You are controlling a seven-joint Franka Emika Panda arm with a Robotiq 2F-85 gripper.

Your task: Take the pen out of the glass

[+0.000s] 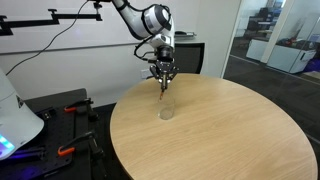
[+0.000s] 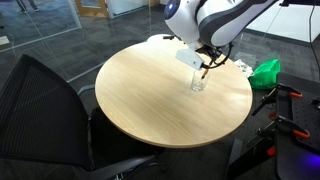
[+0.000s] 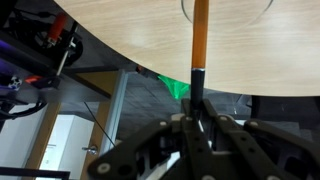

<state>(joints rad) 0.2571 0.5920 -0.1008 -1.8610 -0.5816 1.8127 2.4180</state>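
Note:
My gripper (image 1: 163, 74) hangs over the round wooden table (image 1: 230, 130), shut on the pen (image 1: 164, 86). The pen is thin, orange with a dark end, and points down at the small clear glass (image 1: 166, 112), its tip above the rim. In an exterior view the gripper (image 2: 208, 66) holds the pen (image 2: 203, 73) just over the glass (image 2: 198, 84). In the wrist view the pen (image 3: 200, 40) runs from between my fingers (image 3: 198, 125) toward the glass rim (image 3: 228, 10) at the top edge.
A black chair (image 2: 50, 110) stands by the table. A green object (image 2: 266, 71) lies beside the table; it also shows in the wrist view (image 3: 178, 88). Red-handled tools (image 1: 72, 110) lie on a dark surface. Glass office walls stand behind.

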